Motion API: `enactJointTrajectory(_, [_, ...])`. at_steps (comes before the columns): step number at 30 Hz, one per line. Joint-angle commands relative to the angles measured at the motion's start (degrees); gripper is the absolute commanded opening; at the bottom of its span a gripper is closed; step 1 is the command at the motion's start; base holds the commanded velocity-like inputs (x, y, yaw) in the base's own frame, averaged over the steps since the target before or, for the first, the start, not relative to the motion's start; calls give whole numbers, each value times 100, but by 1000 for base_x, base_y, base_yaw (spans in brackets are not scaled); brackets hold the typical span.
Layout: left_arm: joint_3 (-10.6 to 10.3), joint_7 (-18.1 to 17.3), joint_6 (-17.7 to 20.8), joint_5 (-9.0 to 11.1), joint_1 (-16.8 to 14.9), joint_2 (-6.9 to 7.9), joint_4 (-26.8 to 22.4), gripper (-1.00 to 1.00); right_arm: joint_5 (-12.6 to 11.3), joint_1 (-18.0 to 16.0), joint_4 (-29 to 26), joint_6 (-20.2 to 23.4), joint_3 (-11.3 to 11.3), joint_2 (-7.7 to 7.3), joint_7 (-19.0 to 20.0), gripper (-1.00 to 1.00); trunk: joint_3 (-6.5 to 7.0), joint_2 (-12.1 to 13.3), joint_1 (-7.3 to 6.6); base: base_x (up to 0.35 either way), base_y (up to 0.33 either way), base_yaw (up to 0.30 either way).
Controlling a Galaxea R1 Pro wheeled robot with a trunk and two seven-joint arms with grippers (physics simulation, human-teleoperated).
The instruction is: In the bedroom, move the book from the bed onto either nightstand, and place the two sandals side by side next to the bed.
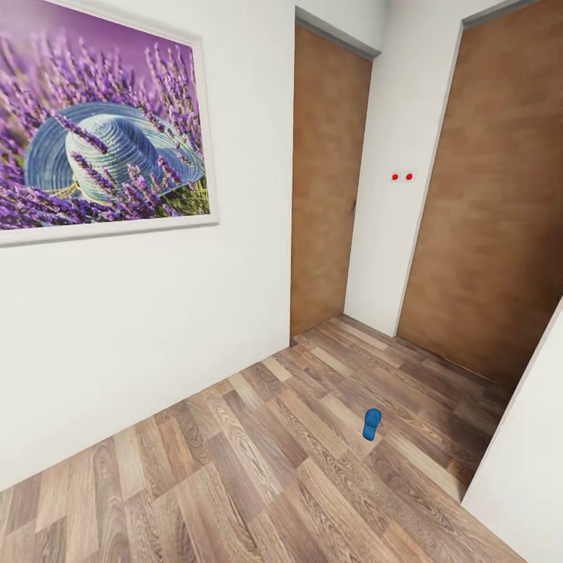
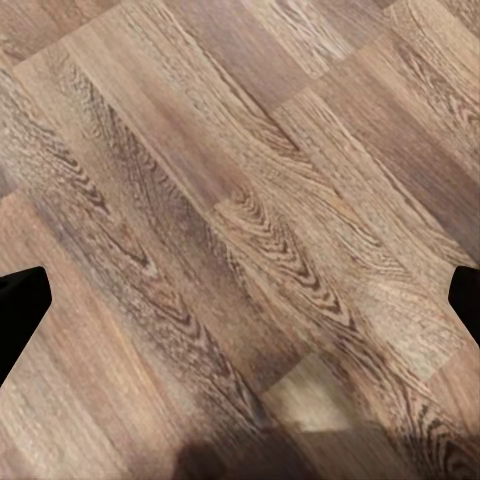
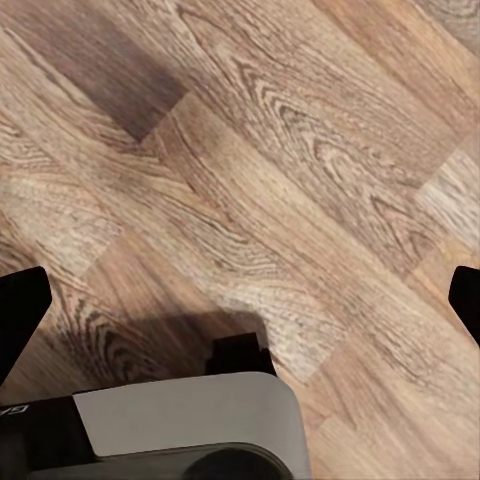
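The large framed picture of a blue woven hat among purple lavender (image 1: 102, 117) runs off the head view's left and top edges, so its full width cannot be told. The right-hand brown wooden door (image 1: 500, 195) is cut by the right edge, and a white wall corner (image 1: 524, 469) hides its lower part. The small bright blue flat sandal (image 1: 372, 423) on the wood-plank floor (image 1: 258, 477) is too small to show its straps. Two tiny red dots (image 1: 401, 177) on the white wall strip between the doors are too small to identify. In each wrist view only the black fingertips (image 2: 18, 310) (image 3: 18, 310) show, cut off at the side edges. A grey and black robot part (image 3: 170, 430) is cut by the right wrist view's lower edge.
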Motion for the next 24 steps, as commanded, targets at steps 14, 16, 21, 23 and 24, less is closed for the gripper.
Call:
enactJointTrajectory(14, [-2, -5, -14, 2, -1, 0, 1, 100, -2, 1, 356, -11, -14, 0, -10, 100, 33, -3, 0, 0, 0, -163])
enactJointTrajectory(16, [-2, -5, -14, 2, -1, 0, 1, 100, -2, 1, 361, -11, -15, -5, -7, 100, 40, -3, 0, 0, 0, -253])
enactJointTrajectory(21, [-2, -5, -14, 2, -1, 0, 1, 100, -2, 1, 363, -11, -18, -8, -6, 100, 58, -3, 0, 0, 0, -227])
enactJointTrajectory(23, [-2, -5, -14, 2, -1, 0, 1, 100, -2, 1, 364, -11, -16, -8, -7, 100, 64, -3, 0, 0, 0, -184])
enactJointTrajectory(24, [-2, -5, -14, 2, -1, 0, 1, 100, -2, 1, 364, -11, -16, -8, -8, 100, 67, -3, 0, 0, 0, -165])
